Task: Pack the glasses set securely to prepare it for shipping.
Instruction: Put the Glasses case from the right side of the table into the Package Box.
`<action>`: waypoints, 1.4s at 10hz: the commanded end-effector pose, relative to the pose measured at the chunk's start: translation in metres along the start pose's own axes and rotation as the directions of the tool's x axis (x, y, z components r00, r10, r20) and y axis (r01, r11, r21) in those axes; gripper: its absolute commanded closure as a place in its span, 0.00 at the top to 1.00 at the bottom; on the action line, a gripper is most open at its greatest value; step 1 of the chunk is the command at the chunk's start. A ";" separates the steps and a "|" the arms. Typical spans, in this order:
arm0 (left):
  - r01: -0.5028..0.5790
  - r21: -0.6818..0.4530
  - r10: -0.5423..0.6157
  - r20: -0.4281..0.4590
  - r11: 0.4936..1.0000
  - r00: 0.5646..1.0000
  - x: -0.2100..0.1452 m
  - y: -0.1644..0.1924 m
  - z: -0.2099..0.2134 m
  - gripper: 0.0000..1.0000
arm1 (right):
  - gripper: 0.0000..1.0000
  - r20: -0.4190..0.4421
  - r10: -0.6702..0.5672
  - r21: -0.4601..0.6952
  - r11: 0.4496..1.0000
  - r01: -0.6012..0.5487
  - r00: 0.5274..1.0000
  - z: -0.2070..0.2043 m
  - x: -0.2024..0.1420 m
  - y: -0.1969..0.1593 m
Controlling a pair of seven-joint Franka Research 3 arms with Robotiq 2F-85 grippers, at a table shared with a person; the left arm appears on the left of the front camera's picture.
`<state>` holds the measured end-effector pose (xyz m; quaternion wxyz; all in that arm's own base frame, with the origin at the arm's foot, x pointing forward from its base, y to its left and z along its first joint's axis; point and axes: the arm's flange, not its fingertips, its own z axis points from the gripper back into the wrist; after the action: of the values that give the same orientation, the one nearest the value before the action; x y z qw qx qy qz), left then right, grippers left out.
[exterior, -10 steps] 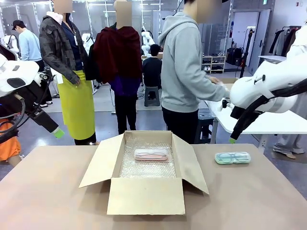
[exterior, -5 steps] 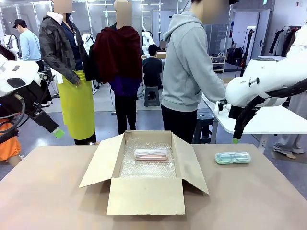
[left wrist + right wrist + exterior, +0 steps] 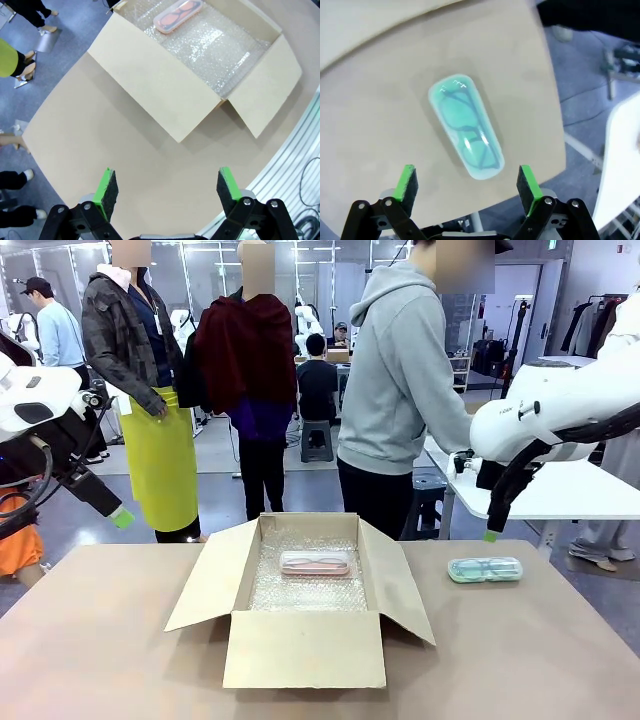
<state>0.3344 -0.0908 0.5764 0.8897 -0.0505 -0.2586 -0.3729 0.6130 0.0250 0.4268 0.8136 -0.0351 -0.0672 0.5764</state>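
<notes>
Right tool (image 3: 467, 177), wide and empty, hovers over the mint-green case (image 3: 465, 131) lying askew beneath; pinched diagonally, it may slip.

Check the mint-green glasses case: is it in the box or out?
Out. The mint-green case lies on the table, right of the cardboard box.

The left claw (image 3: 164, 187) gapes above the table (image 3: 100, 140), near the box (image 3: 200, 75) holding the pink case (image 3: 177, 15).
</notes>
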 end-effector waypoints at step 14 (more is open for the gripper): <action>0.008 -0.002 -0.008 0.024 1.000 1.000 -0.001 0.001 -0.001 1.00 | 1.00 -0.024 0.327 0.117 0.939 -0.323 0.945 -0.117 -0.004 -0.027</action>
<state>0.3345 -0.0908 0.5763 0.8897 -0.0505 -0.2585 -0.3729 0.6503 0.0136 0.3166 0.7106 -0.0166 -0.0035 0.7034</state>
